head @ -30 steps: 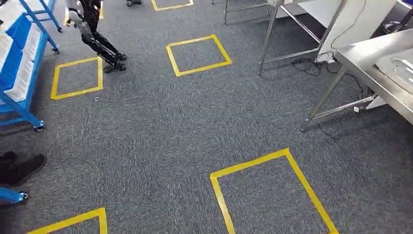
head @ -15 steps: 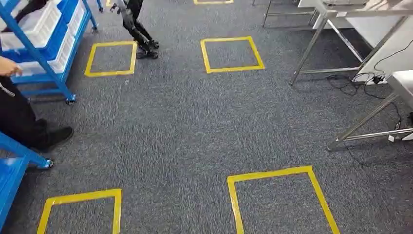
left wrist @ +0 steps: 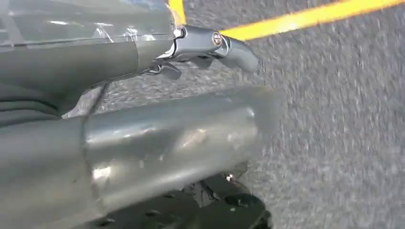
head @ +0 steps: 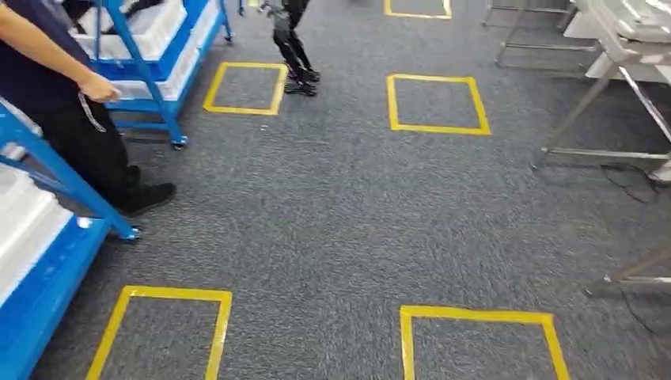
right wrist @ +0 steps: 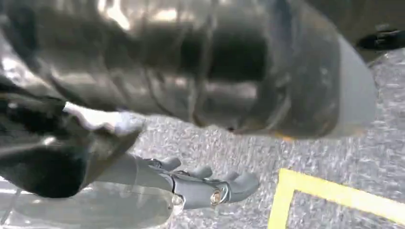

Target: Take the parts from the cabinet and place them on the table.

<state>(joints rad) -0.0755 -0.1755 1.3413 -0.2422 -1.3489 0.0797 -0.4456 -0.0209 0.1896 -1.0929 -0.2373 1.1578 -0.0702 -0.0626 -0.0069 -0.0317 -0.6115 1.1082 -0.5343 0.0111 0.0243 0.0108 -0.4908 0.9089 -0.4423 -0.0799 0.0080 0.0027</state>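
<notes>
A blue cabinet (head: 170, 55) with white bins stands at the far left in the head view. A second blue cabinet (head: 43, 261) fills the near left corner. A steel table (head: 629, 36) stands at the far right. My left hand (left wrist: 210, 45) hangs over the grey carpet, fingers stretched out with nothing in them. My right hand (right wrist: 210, 188) also hangs above the carpet near a yellow tape line, fingers loosely apart and holding nothing. No parts can be made out in the bins.
A person (head: 75, 127) in dark clothes stands between the two cabinets. Another robot's dark legs (head: 294, 51) stand at the back. Yellow tape squares (head: 435, 103) mark the carpet. A second table's legs (head: 637, 273) reach in at the right edge.
The camera has turned left: tables slid toward the right edge, while the blue cabinets and the person moved further into view at left. Nothing was picked up.
</notes>
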